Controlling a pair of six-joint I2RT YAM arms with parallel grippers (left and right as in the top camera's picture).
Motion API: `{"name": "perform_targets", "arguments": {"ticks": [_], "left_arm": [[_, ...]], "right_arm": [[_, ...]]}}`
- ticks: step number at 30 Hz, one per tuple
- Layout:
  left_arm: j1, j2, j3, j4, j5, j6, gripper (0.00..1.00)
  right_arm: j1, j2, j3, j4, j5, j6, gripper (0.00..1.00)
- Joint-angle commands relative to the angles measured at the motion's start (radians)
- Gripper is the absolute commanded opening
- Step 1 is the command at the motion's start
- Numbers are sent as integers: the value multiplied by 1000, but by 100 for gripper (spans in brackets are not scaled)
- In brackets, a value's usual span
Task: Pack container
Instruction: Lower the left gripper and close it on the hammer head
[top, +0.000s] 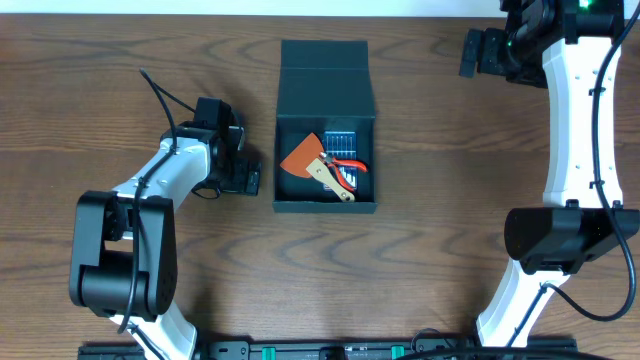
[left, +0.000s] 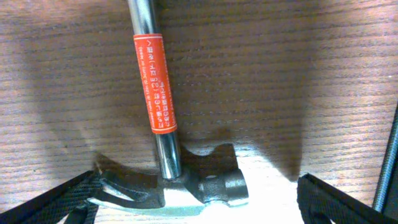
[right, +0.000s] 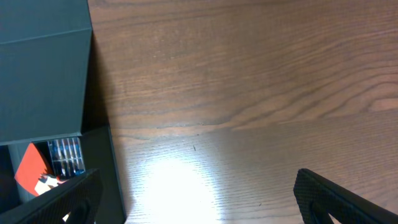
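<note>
The dark teal container (top: 290, 150) stands mid-table with its flap lid (top: 325, 75) open at the back. Inside lie an orange piece (top: 300, 155), a small blue case of bits (top: 340, 140) and red-handled pliers (top: 350, 172). My left gripper (top: 240, 170) is low over the table just left of the container. In the left wrist view it is open (left: 196, 202), its fingers either side of a hammer head (left: 211, 183) with a chrome shaft and orange label (left: 155, 84). My right gripper (top: 480, 52) is open and empty (right: 199, 205) at the back right. The container (right: 43, 81) shows at its left.
The hammer is hidden under the left gripper in the overhead view. Bare wood table (top: 450, 200) lies right of the container. The right arm's base (top: 560, 235) stands at the front edge. A black cable (top: 165, 100) loops off the left arm.
</note>
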Motion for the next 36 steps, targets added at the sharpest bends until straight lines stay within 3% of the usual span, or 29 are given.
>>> {"name": "perform_targets", "arguments": {"ticks": [1,36], "left_arm": [[-2,23,11,-10,-28,9,99],[-2,23,11,7,-73,34,99]], "right_arm": [[-1,-6,19,-1,-1,-15,99],[0,-6,19,-1,-1,-15,99]]}}
